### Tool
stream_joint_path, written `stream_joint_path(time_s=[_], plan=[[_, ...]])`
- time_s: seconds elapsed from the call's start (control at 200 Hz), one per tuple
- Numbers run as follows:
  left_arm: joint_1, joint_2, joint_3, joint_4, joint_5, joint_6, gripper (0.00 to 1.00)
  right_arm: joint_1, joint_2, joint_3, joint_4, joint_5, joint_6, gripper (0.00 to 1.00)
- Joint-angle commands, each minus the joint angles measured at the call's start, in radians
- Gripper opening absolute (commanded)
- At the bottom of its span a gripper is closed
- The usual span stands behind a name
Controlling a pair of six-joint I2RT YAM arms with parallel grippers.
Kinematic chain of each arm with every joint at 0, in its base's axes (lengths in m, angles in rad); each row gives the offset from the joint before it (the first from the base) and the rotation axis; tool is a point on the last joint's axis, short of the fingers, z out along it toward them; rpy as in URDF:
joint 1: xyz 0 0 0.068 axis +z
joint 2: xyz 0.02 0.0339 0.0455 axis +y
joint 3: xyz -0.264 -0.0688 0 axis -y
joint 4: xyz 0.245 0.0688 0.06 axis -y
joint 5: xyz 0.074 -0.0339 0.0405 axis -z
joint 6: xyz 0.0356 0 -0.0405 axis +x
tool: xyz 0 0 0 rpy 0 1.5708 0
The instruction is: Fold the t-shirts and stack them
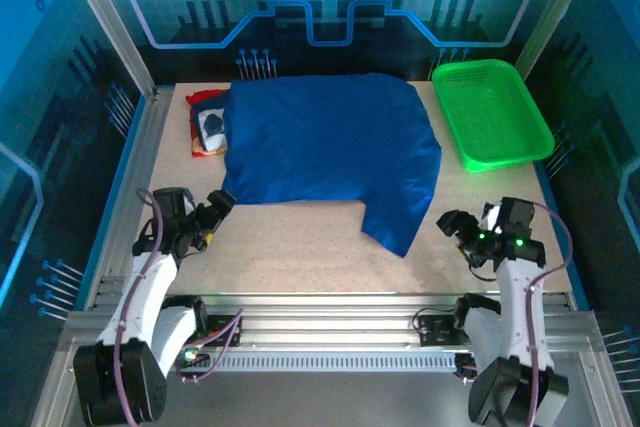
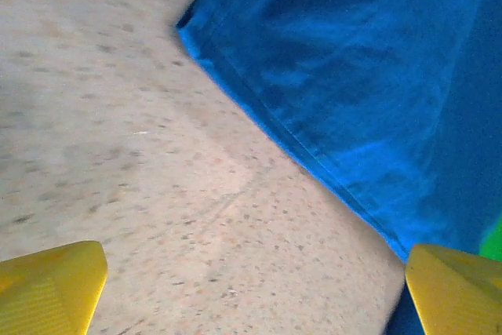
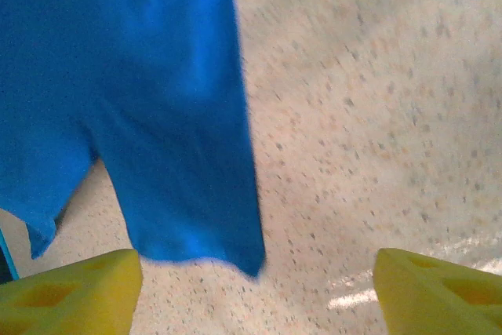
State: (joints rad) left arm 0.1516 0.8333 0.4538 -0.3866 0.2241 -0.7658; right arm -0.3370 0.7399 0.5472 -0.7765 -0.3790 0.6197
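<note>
**Operator:** Where are the edges, and how much room have I got?

**Spotter:** Your blue t-shirt (image 1: 325, 152) lies spread flat across the far half of the bench (image 1: 300, 247). Its near hem runs left to right, and one sleeve sticks out toward you at the right. Its left edge overlaps a small pile at the far left, made up of a red tee (image 1: 204, 98) and a navy and white tee (image 1: 212, 127). The green basket (image 1: 490, 112) sits in the far right corner, just beside the shirt's right edge. A band of bare bench runs between the near hem and your arm bases, and there is more to the right of the sleeve.

**Operator:** And my left arm?

**Spotter:** It reaches forward, low over the bench. Your left gripper (image 1: 222, 204) points at the shirt's near left corner, close to it. In the wrist view the hem runs diagonally ahead of it. The jaws stand wide apart and hold nothing.

**Operator:** The right?

**Spotter:** It is bent upward with the wrist turned inward. Your right gripper (image 1: 450, 224) is near the sleeve end, over bare bench. In the wrist view the sleeve's cuff lies toward the left jaw. These jaws are also spread wide and hold nothing.
</note>
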Motion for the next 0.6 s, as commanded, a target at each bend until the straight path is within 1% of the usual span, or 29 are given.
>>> stream_joint_path(time_s=[0.0,0.07,0.14,0.185,0.26,0.3,0.4,0.45,0.505,0.595], plan=[[0.006,-0.031,0.088,-0.220,-0.206,-0.033,0.99,-0.010,0.019,0.083,-0.014,0.071,0.012,0.81],[0.007,-0.006,0.141,-0.269,-0.255,-0.030,0.99,0.001,0.072,0.136,-0.033,0.079,-0.024,0.82],[0.008,0.032,0.172,-0.250,-0.251,-0.033,0.99,0.016,0.137,0.171,-0.022,0.008,-0.046,0.82],[0.007,0.064,0.187,-0.227,-0.239,-0.039,0.99,0.046,0.178,0.196,-0.030,-0.011,-0.045,0.81],[0.008,0.123,0.206,-0.194,-0.236,-0.032,0.99,0.128,0.241,0.216,-0.041,-0.037,-0.039,0.80],[0.012,0.163,0.228,-0.191,-0.238,-0.030,0.99,0.199,0.279,0.229,-0.051,-0.042,-0.030,0.80],[0.029,0.266,0.294,-0.210,-0.232,0.000,0.99,0.409,0.378,0.268,-0.095,0.018,-0.022,0.79],[0.045,0.314,0.323,-0.221,-0.229,0.015,0.99,0.487,0.433,0.273,-0.105,0.057,-0.005,0.79],[0.064,0.361,0.336,-0.201,-0.203,0.023,0.99,0.536,0.485,0.260,-0.087,0.085,0.016,0.77],[0.098,0.421,0.341,-0.154,-0.154,0.015,0.99,0.564,0.554,0.237,-0.022,0.101,0.039,0.74]])
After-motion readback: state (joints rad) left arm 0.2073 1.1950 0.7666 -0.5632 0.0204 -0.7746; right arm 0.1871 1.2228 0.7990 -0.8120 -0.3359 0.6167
